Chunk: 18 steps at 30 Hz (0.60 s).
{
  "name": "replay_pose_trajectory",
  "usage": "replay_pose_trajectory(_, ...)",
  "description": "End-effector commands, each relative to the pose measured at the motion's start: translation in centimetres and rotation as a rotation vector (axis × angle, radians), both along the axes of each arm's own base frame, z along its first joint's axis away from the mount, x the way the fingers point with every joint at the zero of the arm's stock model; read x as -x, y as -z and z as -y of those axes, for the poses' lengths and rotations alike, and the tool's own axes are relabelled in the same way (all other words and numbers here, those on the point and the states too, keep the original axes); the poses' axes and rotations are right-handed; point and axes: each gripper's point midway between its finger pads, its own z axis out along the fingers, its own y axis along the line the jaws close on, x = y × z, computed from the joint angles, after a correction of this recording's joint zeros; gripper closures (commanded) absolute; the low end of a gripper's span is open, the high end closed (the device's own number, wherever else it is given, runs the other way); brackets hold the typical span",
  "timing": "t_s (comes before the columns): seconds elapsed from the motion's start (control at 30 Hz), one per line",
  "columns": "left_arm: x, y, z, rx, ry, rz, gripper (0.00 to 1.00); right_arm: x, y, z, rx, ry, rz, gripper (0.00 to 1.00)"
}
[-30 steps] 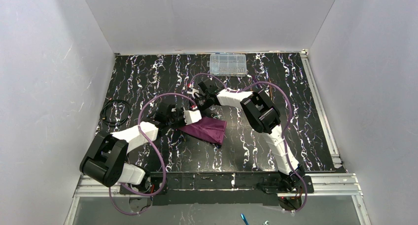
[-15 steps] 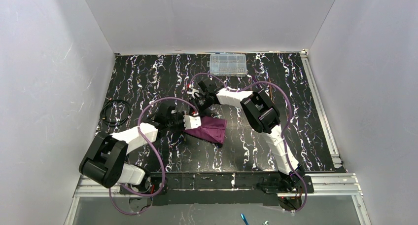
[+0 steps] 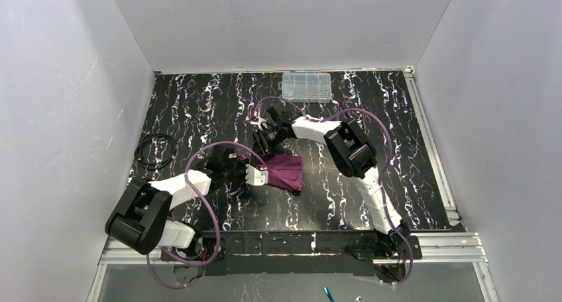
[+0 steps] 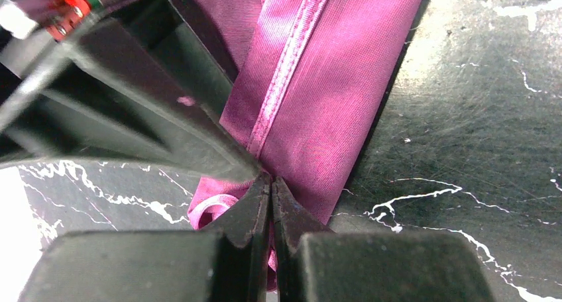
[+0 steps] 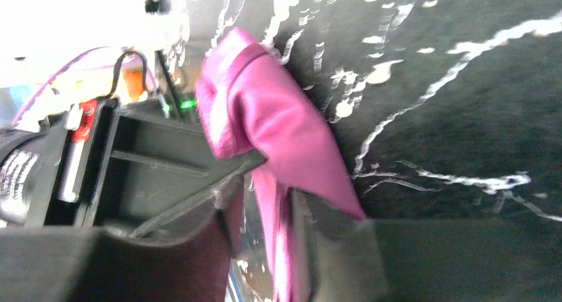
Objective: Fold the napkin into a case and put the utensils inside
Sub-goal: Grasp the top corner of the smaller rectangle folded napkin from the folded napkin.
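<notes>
Marbled table: clear compartment box, napkin well apart

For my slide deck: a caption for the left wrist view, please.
Left gripper pinched shut on a hemmed edge of the plum-purple napkin against the black marbled table.

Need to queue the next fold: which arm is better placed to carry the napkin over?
Left. The left end effector is shut on the napkin at its hem, so it could likely pull the fold. The right end effector has its jaws apart around the cloth.
</notes>
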Motion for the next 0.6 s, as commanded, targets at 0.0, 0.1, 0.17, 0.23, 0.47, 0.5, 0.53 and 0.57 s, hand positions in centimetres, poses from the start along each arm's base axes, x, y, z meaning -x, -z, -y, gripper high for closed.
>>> replay_pose_trajectory(0.0,4.0,3.3,-1.2,-0.068,0.065,-0.131,1.00,-1.9,-4.1,1.0,-0.070,-0.003,0.141,0.49)
replay_pose_trajectory(0.1,4.2,3.4,-1.3,-0.071,0.066,-0.135,1.00,-2.5,-5.2,2.7,-0.072,0.022,0.172,0.43)
replay_pose_trajectory(0.17,4.2,3.4,-1.3,-0.072,0.068,-0.133,1.00,-2.8,-5.7,4.4,-0.082,0.053,0.195,0.42)
replay_pose_trajectory(0.23,4.2,3.5,-1.4,-0.075,0.070,-0.134,1.00,-2.6,-6.5,6.0,-0.090,0.061,0.255,0.41)
replay_pose_trajectory(0.47,4.1,3.3,-1.4,-0.074,0.063,-0.132,1.00,1.1,-4.1,12.5,0.061,-0.047,0.477,0.38)
replay_pose_trajectory(0.5,4.1,3.3,-1.4,-0.075,0.062,-0.131,1.00,1.9,-4.1,13.1,0.060,-0.060,0.497,0.37)
replay_pose_trajectory(0.53,4.1,3.3,-1.4,-0.076,0.062,-0.132,1.00,2.4,-4.6,13.6,0.049,-0.069,0.524,0.37)
replay_pose_trajectory(0.57,4.1,3.3,-1.4,-0.076,0.061,-0.129,1.00,2.8,-4.7,13.9,0.043,-0.073,0.543,0.36)
